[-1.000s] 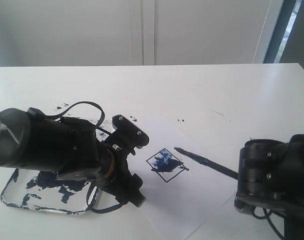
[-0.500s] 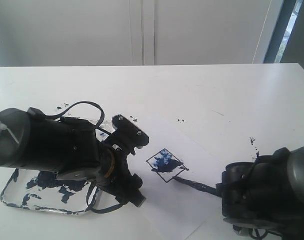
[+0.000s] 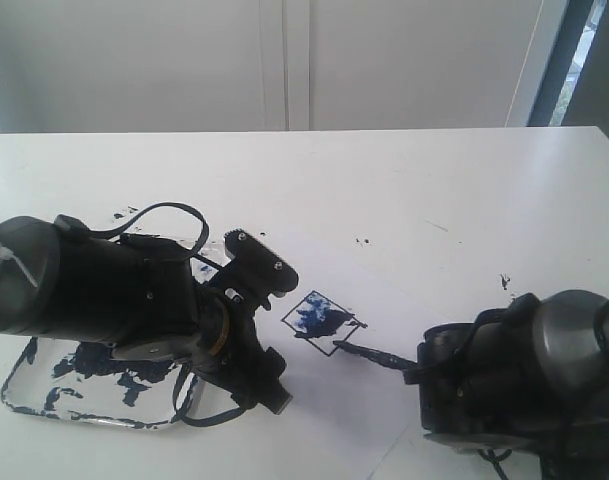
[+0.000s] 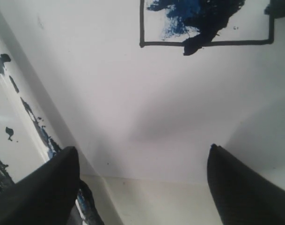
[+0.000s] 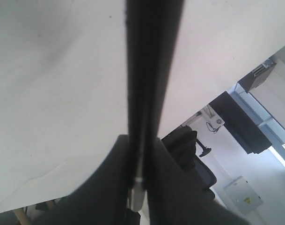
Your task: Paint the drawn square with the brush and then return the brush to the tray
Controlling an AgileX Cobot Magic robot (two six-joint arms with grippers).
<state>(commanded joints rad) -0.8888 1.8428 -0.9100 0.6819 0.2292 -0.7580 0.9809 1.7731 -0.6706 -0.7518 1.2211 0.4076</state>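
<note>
Reference: small black hand-drawn square point(image 3: 322, 322) on a white sheet of paper point(image 3: 334, 405). Its interior is partly daubed blue-black, with some white showing.

Long thin black brush point(image 3: 374, 357): the dark tip sits at the square's edge on the side facing the right gripper point(image 3: 420, 372). The handle runs away from the square into that gripper. Whether the tip touches the paper, cannot tell.

Right gripper: the wrist view shows its jaws clamped on the brush handle, one finger point(image 5: 107, 187) on either side.

Left gripper point(image 3: 274, 330): just beside the square, on the side opposite the brush. Its jaws stand apart, fingertips point(image 4: 62, 178) over bare paper.

Shallow clear rectangular tray point(image 3: 9, 400), blotched dark blue: well apart from the square, beyond the left gripper, on the white table point(image 3: 434, 180).
</note>
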